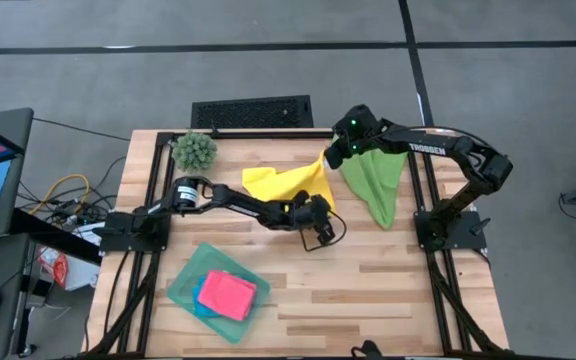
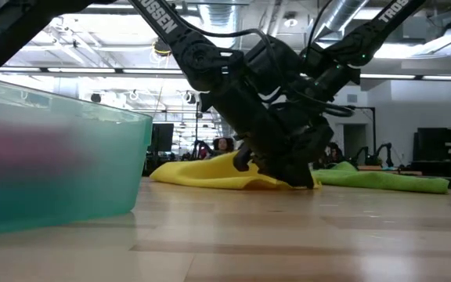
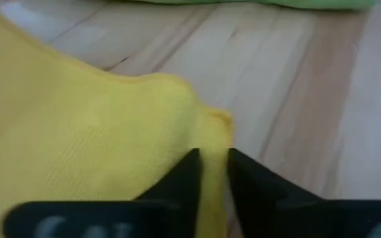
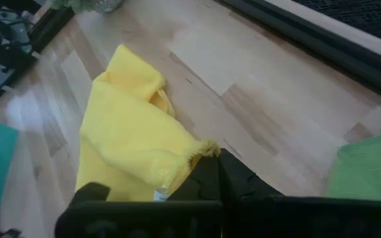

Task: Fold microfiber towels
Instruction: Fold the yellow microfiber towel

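1. The wooden surface (image 1: 368,290) carries the yellow towel (image 1: 283,182) just beside the green towel (image 1: 376,180).
2. Left claw (image 3: 211,173) pinches the yellow towel's near corner.
3. Right claw (image 4: 218,173), pressed together, pinches its corner toward the green towel.
4. Judgement: lift both corners evenly, keeping the edge taut.

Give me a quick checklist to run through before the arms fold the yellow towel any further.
1. Left hand has a corner of the yellow towel between its fingers: ok.
2. Right hand pinches another corner of the same towel: ok.
3. Towel lies flat and smooth for folding: not ok, it is bunched and creased.
4. Green towel clear of the yellow one: cannot tell, they meet near the right hand in the high view.
5. Teal tray with the pink towel out of the way: ok, it sits near the table's front edge.
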You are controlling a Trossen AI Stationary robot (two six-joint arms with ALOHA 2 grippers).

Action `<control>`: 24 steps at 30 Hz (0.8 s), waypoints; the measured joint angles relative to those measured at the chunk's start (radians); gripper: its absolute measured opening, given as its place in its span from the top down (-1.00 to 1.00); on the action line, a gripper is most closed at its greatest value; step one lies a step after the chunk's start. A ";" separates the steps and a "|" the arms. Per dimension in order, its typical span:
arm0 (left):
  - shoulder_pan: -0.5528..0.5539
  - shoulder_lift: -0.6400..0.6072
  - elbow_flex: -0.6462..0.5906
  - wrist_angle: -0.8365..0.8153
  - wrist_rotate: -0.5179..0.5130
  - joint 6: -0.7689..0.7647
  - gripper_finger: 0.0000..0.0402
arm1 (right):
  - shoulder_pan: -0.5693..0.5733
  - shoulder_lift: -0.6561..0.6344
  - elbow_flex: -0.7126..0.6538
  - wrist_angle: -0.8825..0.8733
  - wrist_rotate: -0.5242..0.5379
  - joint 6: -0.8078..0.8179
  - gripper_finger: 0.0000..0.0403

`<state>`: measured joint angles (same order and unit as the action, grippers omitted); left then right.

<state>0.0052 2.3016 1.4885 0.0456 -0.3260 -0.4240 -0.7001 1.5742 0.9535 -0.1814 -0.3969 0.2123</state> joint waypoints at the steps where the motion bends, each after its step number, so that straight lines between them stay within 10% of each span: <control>1: 0.003 0.000 0.000 0.000 0.002 -0.018 0.77 | 0.002 0.000 0.000 0.000 -0.008 0.000 0.99; 13: 0.004 -0.077 -0.010 -0.067 0.137 -0.168 1.00 | 0.017 0.000 0.000 -0.004 -0.024 -0.003 0.98; 24: -0.031 -0.405 -0.006 -0.445 -0.038 -0.168 1.00 | -0.064 -0.165 -0.001 -0.060 -0.063 -0.011 0.99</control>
<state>-0.0261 1.8967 1.4822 -0.3995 -0.3635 -0.5917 -0.7637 1.4094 0.9524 -0.2414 -0.4595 0.2017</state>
